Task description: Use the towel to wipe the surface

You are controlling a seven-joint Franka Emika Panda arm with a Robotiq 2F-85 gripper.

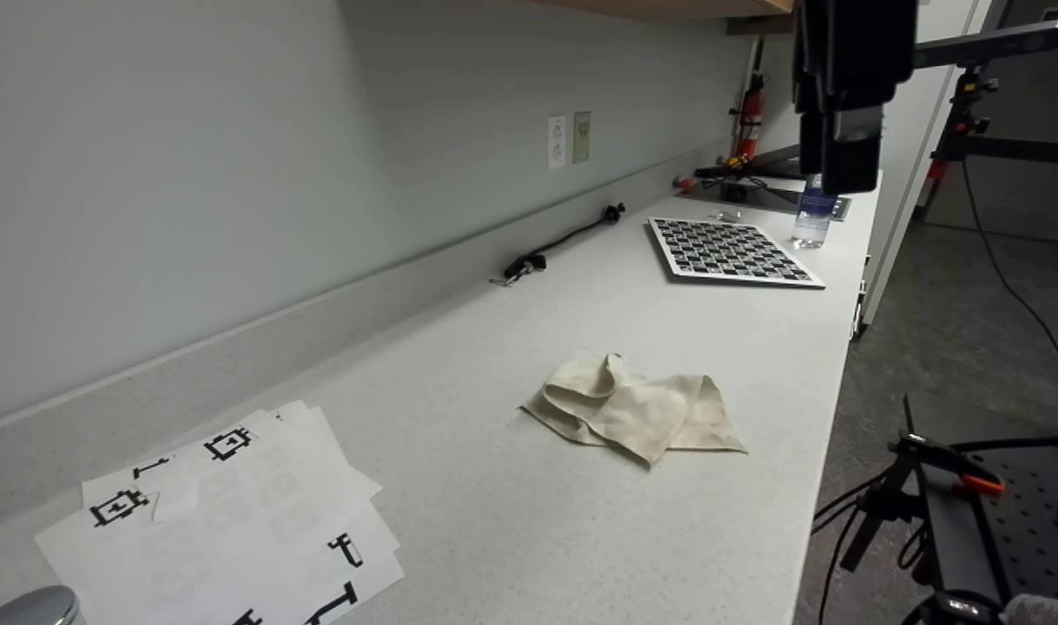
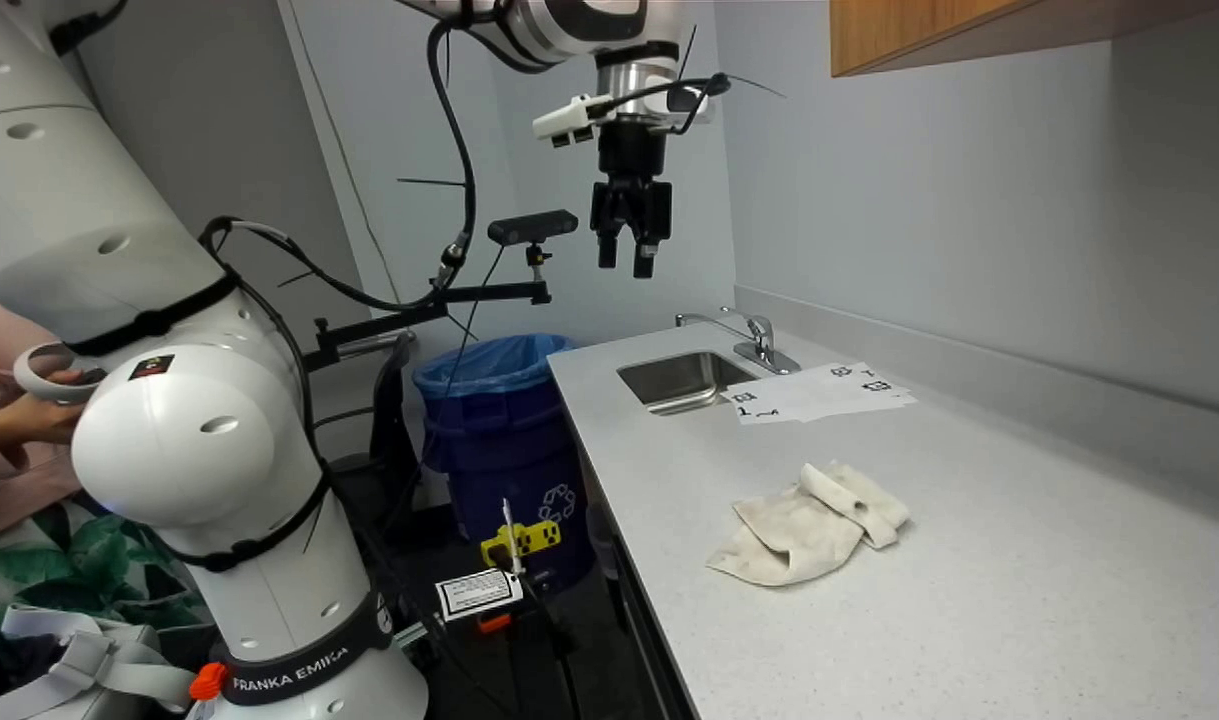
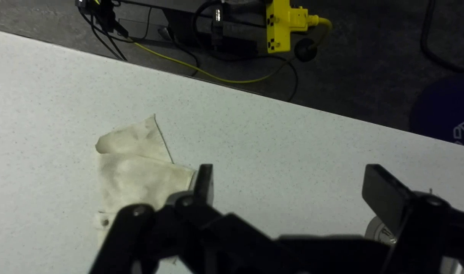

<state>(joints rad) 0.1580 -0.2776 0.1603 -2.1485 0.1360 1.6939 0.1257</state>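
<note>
A cream towel (image 1: pixel 641 408) lies crumpled and partly folded on the light speckled countertop (image 1: pixel 511 512). It shows in both exterior views (image 2: pixel 809 530). In the wrist view the towel (image 3: pixel 140 175) is at the left, its lower right part hidden behind a finger. My gripper (image 2: pixel 626 262) is high above the counter, pointing down, apart from the towel and on the sink side of it. In the wrist view my gripper (image 3: pixel 287 179) has its fingers wide apart with only the countertop seen between them. It is open and empty.
Printed paper sheets (image 2: pixel 819 393) lie near the wall, beside the sink (image 2: pixel 684 382) and faucet (image 2: pixel 761 345). A checkered board (image 1: pixel 732 252), a bottle (image 1: pixel 813 217) and a black cable (image 1: pixel 572 234) are farther along. A wooden cabinet (image 2: pixel 969 35) hangs above. A blue bin (image 2: pixel 489 430) stands beyond the front edge.
</note>
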